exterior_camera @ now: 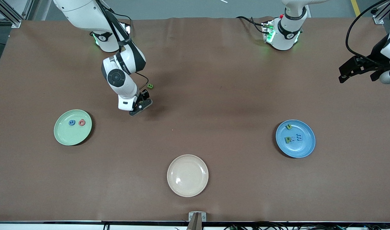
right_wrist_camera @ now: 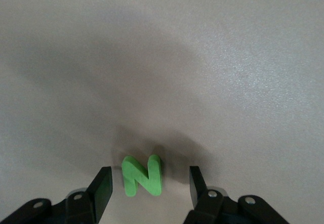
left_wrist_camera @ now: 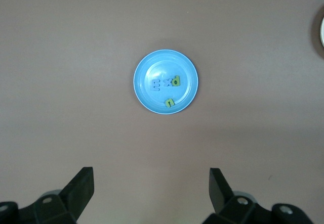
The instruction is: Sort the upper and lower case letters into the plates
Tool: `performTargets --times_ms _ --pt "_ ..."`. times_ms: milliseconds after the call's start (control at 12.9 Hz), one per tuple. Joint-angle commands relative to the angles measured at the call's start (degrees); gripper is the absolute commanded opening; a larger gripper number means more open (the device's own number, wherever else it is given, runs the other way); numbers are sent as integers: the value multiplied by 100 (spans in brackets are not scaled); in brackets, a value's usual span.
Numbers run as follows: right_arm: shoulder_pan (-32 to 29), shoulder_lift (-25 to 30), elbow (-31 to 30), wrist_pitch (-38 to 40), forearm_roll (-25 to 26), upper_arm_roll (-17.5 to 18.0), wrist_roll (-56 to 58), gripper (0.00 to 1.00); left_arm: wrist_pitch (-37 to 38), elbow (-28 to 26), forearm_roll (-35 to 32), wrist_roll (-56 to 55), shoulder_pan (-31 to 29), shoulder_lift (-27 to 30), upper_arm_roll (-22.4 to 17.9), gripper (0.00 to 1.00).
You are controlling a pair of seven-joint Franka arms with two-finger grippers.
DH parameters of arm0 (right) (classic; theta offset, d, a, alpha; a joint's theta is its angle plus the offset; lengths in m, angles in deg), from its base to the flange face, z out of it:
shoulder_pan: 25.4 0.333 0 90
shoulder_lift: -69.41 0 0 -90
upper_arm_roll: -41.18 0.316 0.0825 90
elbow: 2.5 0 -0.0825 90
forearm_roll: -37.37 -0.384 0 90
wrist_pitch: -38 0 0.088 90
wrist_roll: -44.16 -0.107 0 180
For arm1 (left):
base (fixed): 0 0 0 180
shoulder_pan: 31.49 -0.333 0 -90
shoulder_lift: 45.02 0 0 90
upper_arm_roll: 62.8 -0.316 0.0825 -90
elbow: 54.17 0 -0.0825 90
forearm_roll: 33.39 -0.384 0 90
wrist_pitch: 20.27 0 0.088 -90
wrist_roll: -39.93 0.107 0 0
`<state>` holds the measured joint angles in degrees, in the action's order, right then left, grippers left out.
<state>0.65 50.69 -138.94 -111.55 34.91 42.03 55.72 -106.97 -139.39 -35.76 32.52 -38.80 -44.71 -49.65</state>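
Front view: the right gripper (exterior_camera: 143, 104) is working low at the brown table (exterior_camera: 214, 95), near a small green foam letter (exterior_camera: 150, 86); the pale mint plate (exterior_camera: 64, 134) is holding two letters, the blue plate (exterior_camera: 305, 148) four. The left gripper (exterior_camera: 348, 72) is waiting, raised at the left arm's end of the table. Left wrist view: its fingers (left_wrist_camera: 81, 186) are standing apart. Right wrist view: open fingers (right_wrist_camera: 101, 186) are straddling a flat green foam "N" (right_wrist_camera: 143, 176), ungripped. It is judged light, soft and compressible; pinching gently across its side edges looks advisable.
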Motion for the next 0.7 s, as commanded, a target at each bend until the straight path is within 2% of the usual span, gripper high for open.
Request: performTargets --times_ms 0,310,464,619 --pt "128 53 -190 -153 -53 -32 -75 67 -31 31 61 126 -34 -13 4 100" --pt "155 -52 -199 -302 -62 -32 -75 63 -22 31 61 135 -51 22 4 100" --pt "181 -88 -199 -373 -62 -32 -75 53 -22 31 61 135 -51 22 -5 100" --pt "208 -105 -190 -408 -62 -32 -75 38 -40 40 61 135 -42 13 -5 100"
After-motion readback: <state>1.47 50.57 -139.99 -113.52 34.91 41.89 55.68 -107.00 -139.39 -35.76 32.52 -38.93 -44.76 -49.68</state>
